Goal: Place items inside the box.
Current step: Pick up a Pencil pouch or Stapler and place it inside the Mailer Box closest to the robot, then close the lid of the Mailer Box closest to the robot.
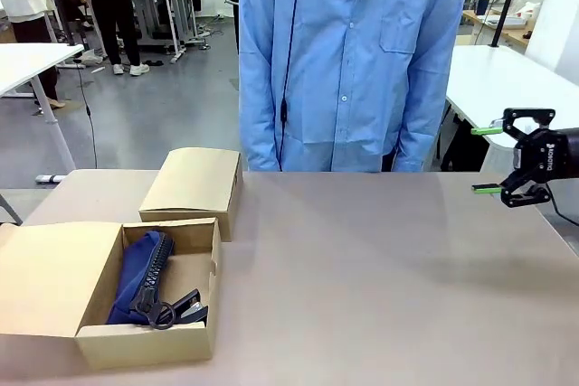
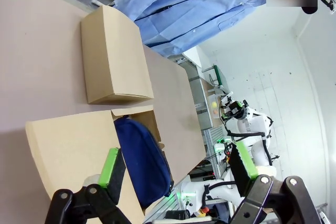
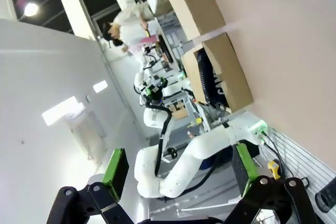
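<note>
Now my right claw [image 1: 488, 159] hangs spread and empty off the desk [image 1: 380, 259], clear of the person. The navy blue zip pouch [image 1: 137, 276] lies in the open box [image 1: 145, 343], so packing looks done. My left claw [image 2: 176, 163] is spread too.

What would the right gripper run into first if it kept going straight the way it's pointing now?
Probably nothing nearby. The right gripper, jaws open and empty, points leftward above the table. Its wrist view looks along the tabletop towards the open box far off, with free space between; depth is hard to judge.
</note>
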Tool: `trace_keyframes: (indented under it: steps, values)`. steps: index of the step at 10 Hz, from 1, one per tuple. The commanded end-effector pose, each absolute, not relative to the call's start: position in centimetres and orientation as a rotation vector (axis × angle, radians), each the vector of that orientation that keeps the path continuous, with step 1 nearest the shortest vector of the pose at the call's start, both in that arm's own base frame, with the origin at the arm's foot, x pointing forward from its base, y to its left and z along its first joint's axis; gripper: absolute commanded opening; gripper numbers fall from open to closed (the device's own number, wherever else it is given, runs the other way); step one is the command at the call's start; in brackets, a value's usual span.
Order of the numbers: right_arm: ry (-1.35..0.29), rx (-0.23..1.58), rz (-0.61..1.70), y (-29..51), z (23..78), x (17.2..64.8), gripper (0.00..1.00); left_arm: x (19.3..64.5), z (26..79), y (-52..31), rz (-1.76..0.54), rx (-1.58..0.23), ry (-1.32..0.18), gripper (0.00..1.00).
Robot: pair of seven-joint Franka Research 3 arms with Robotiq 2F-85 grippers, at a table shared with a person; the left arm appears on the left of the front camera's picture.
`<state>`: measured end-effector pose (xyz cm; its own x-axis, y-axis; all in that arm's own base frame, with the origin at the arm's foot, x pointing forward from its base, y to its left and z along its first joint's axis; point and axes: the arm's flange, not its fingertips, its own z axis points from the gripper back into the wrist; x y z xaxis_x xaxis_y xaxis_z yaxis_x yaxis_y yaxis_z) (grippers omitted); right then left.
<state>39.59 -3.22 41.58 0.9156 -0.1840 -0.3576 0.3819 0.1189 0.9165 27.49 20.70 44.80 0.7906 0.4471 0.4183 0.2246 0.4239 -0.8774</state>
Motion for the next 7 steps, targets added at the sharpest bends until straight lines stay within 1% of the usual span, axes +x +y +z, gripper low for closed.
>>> trace_keyframes:
  steps: [1, 7]
  values:
    - [0.091, 1.366, -0.43, -1.4, 42.03, 40.96, 1.0, 27.36, 44.68, 20.33, 0.141, -1.165, -0.711, 1.0]
    - [0.091, 1.366, -0.43, -1.4, 42.03, 40.96, 1.0, 27.36, 44.68, 20.33, 0.141, -1.165, -0.711, 1.0]
